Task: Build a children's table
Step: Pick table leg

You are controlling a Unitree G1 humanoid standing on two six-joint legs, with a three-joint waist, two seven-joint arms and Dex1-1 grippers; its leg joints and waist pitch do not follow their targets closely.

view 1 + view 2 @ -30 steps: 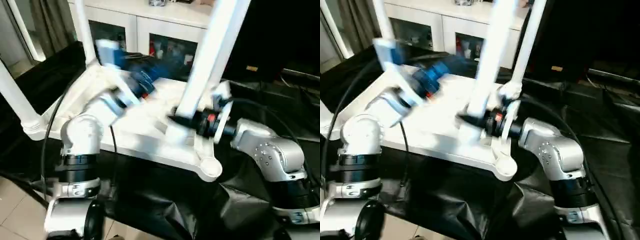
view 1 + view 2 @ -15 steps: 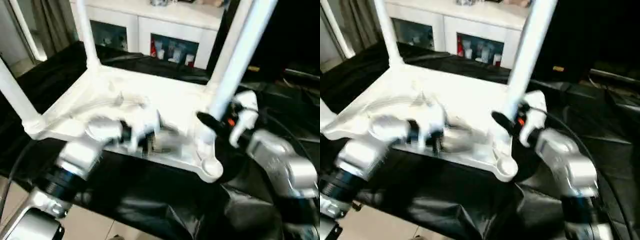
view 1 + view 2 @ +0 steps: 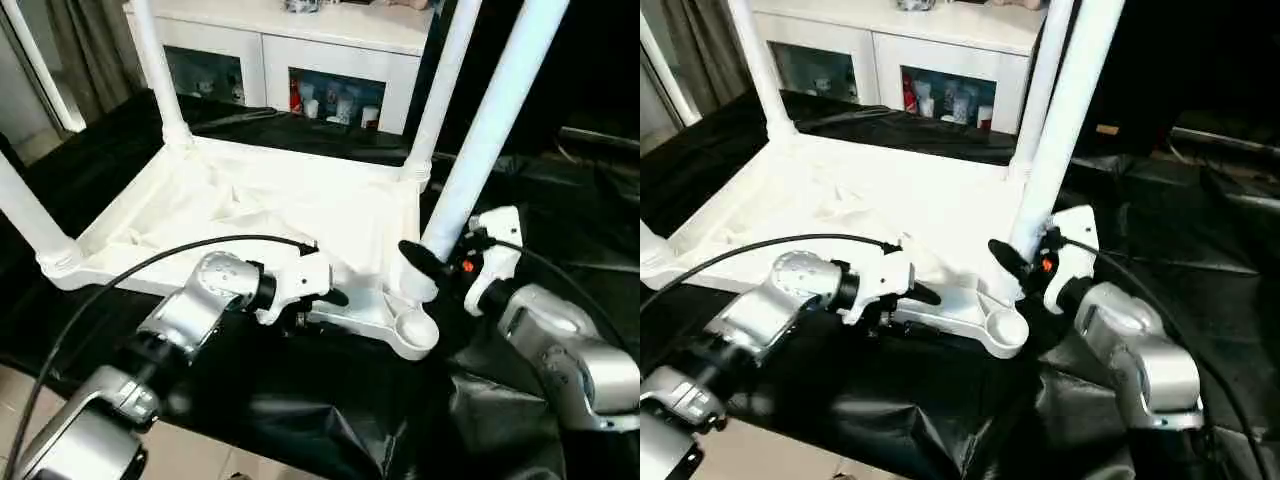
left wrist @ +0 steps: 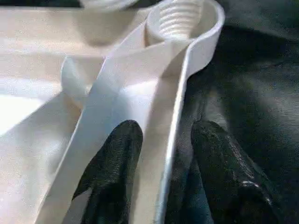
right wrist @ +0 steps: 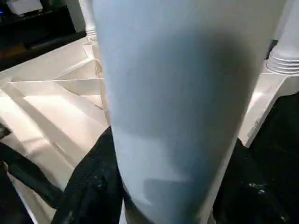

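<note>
Tabletop [image 3: 250,200] upside down on black-draped desk [image 3: 300,400], three legs upright in corner sockets. Fourth leg [image 3: 490,130] clamped in right end effector [image 3: 420,262], tilted beside empty near corner socket [image 3: 415,328]. Left end effector [image 4: 161,154] fingers straddle tabletop rim; grip unclear.

Both forearms are rounded housings of brushed silver metal, the right forearm [image 3: 570,355] dotted with small dark screw heads, the left forearm [image 3: 190,305] ending in a black ring before a white wrist block. A thin black cable [image 3: 120,275] arcs over the left arm, and another black cable [image 3: 1120,262] trails from the right wrist's white bracket [image 3: 1072,250], which bears a small orange-red mark. Each gripper's fingers [image 4: 114,154] are matte black with rounded tips.
</note>
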